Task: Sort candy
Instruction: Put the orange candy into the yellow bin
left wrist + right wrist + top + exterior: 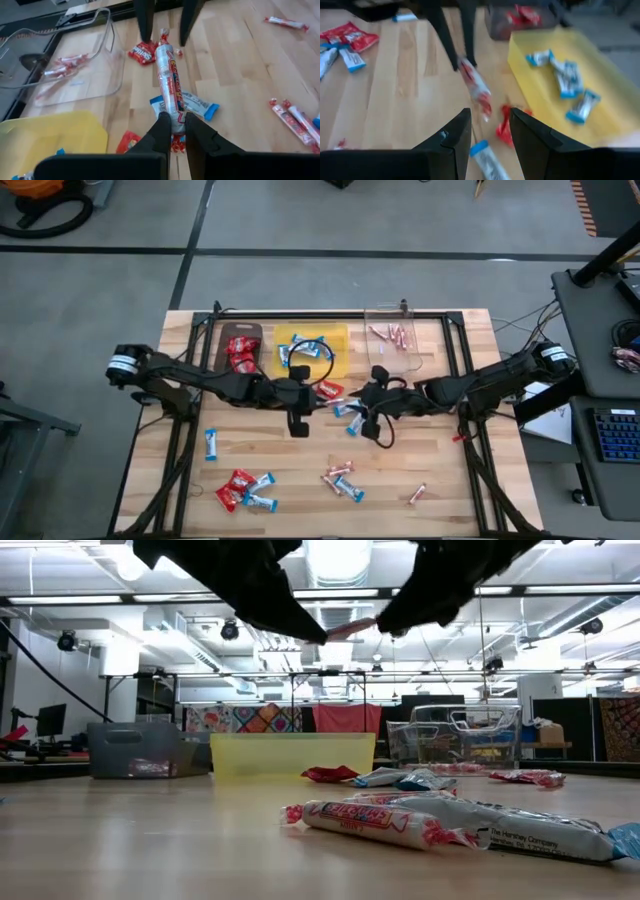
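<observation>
My left gripper [312, 392] [173, 134] hangs above the table's middle, shut on a slim pink-and-white candy stick [167, 82] [350, 628] that is lifted clear. My right gripper [358, 395] [490, 131] faces it, open. Its fingers [144, 22] stand on either side of the stick's free end [164, 36] without touching it. Along the far edge stand a brown bin [242, 345] with red packets, a yellow bin [340, 340] with blue-and-white bars and a clear bin [410, 358] with pink sticks. My left gripper pinches the candy stick at its near end [173, 120] between its two fingers. The fingers lie roughly along the stick, which juts forward from them toward my right gripper. The stick is held in the air, about level, well above the table.
Loose candy lies on the wood: blue bars and a red packet [141, 51] under the grippers, a blue bar [210, 443] toward the left, a heap of red packets and bars [243, 491] near the front, sticks and bars [341, 480] and one stick [417, 495] at front right.
</observation>
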Tool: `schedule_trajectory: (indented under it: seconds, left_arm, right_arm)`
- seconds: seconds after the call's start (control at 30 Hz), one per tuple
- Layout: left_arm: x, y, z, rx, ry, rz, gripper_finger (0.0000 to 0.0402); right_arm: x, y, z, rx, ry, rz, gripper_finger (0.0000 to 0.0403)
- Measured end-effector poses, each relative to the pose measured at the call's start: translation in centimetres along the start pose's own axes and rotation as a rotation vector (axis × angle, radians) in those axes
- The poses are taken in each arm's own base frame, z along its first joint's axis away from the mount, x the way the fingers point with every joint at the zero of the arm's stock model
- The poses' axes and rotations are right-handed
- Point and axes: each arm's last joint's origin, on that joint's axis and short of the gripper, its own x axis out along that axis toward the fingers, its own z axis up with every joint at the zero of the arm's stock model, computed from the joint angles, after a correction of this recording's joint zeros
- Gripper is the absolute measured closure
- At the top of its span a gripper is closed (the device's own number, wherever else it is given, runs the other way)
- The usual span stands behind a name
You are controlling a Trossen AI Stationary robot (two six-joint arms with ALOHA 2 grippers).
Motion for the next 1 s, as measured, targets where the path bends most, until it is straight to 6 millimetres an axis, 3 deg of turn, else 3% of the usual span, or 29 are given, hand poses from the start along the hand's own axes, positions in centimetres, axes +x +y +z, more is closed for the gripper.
schedule_trajectory:
  seconds: [0.3,0.53,1.0]
  left_arm:
    - [0.1,0.0,0.2,0.002,-0.026,0.012,0.0392]
    - [0.1,0.1,1.1,-0.017,-0.116,0.023,0.0392]
    - [0.5,0.0,1.0,-0.02,-0.125,0.024,0.0392]
  right_arm:
    - [0.0,0.1,0.8,-0.089,-0.077,0.005,0.0275]
    - [0.0,0.1,0.8,-0.092,-0.077,0.006,0.0275]
    - [0.0,0.1,0.8,-0.089,-0.084,0.012,0.0284]
